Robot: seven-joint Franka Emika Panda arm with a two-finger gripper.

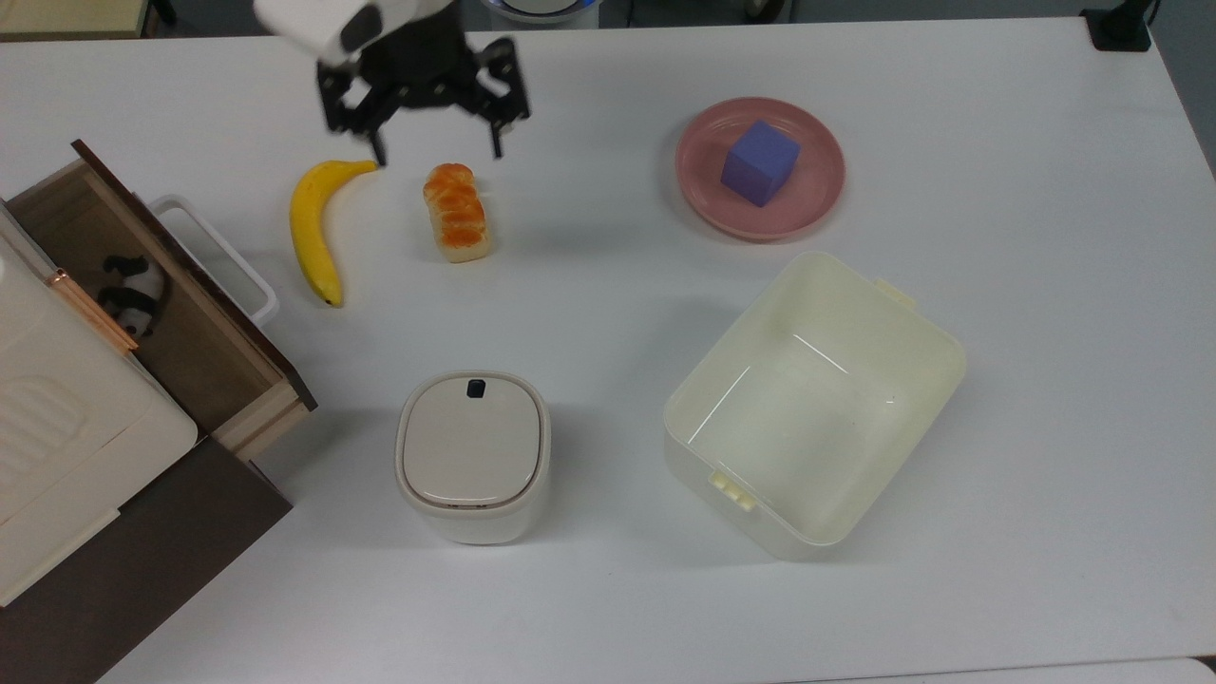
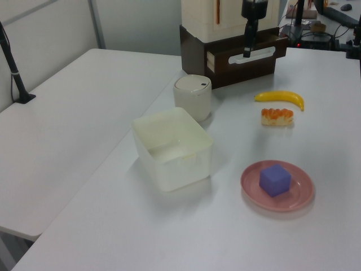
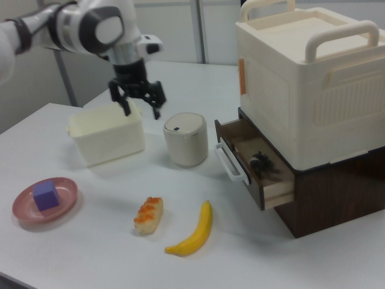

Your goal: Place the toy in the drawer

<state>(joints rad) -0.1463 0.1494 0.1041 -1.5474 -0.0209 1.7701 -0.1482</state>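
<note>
Presently we find the toy (image 1: 133, 294), a small black-and-white panda figurine, lying inside the drawer (image 1: 204, 356), toward the 9 o'clock edge of the top view; the right view confirms it on the light-brown floor of the open drawer, near the inner end and just beside the edge of the cream case (image 3: 313, 78) above. The gripper (image 1: 435, 150) hangs at about 11 o'clock in the top view, well apart from the drawer, above the table (image 1: 997, 380) between the stem end of the banana (image 1: 316, 228) and the top of the bread loaf (image 1: 457, 211); its fingers are spread wide and carry nothing. We judge the placing step complete as things lie, with the drawer not pushed in. On handling: the figurine appears to be light and rigid, probably moulded plastic or resin with a smooth finish, so it may slip under a loose pinch and would tip easily if nudged. Were it to be taken up again, we would advise closing across the flanks of the body, the broadest and flattest part, and not on legs or head, which are thin and offer little surface. Access is tight: the drawer walls and the nearby case restrict a vertical approach. The white loop handle (image 1: 223, 256) stands clear at the front.
</note>
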